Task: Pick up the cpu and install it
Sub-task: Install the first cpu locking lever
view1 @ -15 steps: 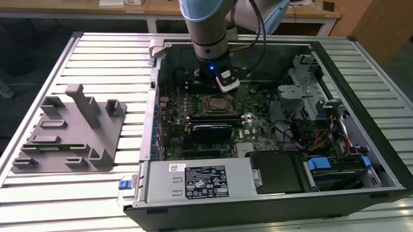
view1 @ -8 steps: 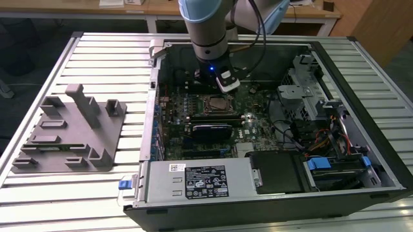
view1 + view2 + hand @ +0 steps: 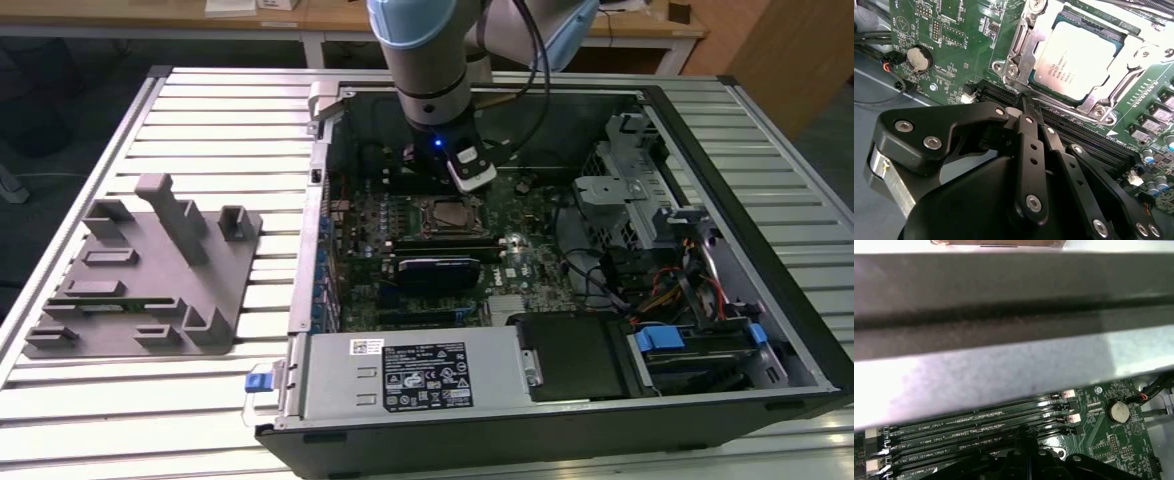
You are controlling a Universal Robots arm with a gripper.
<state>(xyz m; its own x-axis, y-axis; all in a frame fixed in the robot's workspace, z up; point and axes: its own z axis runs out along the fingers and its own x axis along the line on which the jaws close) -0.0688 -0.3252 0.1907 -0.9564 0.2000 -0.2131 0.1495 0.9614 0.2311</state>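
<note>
**CPU seated in the socket, gripper closed beside it**

The slatted metal table [image 3: 147,110] carries everything. On it lies the open computer case [image 3: 747,180], the landmark here, with its side panel off. Outside the case, toward the exterior view's left, stands the grey fixture block [image 3: 140,275] with its upright posts.

Inside the case the green motherboard [image 3: 534,265] covers the floor. Along the case's near wall sits the silver power supply [image 3: 414,375], and in the corner toward the exterior view's right are the drive bays with blue tabs [image 3: 661,338].

The robot arm [image 3: 427,60] reaches down into the case from its far wall, a blue light glowing at its wrist.

The black gripper [image 3: 1023,102] hangs low over the memory slots [image 3: 1089,135], just beside the socket. Its fingers [image 3: 1029,145] are pressed together with nothing between them.

The cpu [image 3: 1076,60] lies flat in the motherboard socket near the middle of the case, its silvery top bare, the metal socket frame [image 3: 1021,55] around it. A round coin battery [image 3: 919,59] sits on the board well apart from the socket.
</note>
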